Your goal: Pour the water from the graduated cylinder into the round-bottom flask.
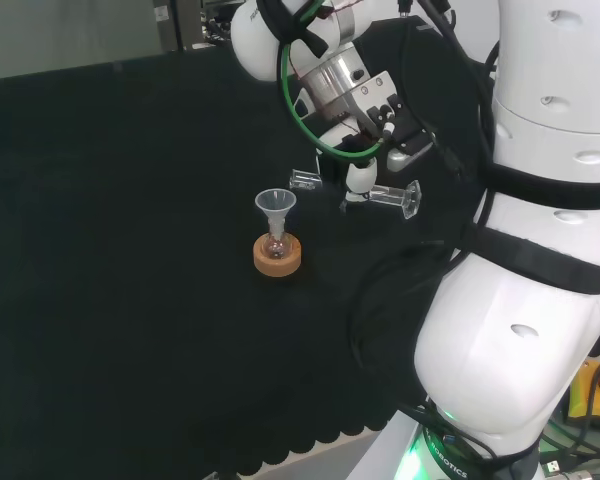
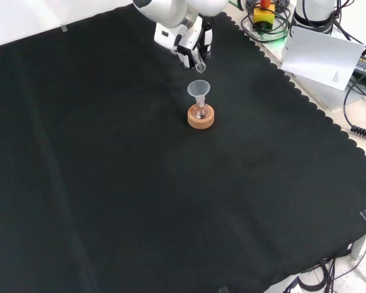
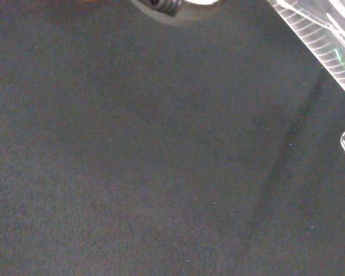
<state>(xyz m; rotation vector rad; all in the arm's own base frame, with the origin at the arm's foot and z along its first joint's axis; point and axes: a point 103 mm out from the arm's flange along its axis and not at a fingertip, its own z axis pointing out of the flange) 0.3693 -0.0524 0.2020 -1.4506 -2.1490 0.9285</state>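
Head view: hand point(image 1: 365, 150) holds graduated cylinder point(image 1: 380, 192) sideways beside funnel point(image 1: 275, 203).

A clear funnel point(image 1: 275, 203) tops a clear flask point(image 2: 200, 112) on a tan cork ring point(image 1: 278, 255); the black cloth point(image 2: 110, 183) has a scalloped edge.

A robotics lab: a bench point(image 2: 110, 183) draped in black scallop-edged cloth carries clear lab glassware, a small flask point(image 2: 200, 112) with a funnel point(image 2: 198, 89) on a cork ring point(image 2: 200, 118) just below the robot hand point(image 2: 192, 46). Cables point(image 2: 360, 91) and a red-button box point(image 2: 263, 12) lie beyond it.
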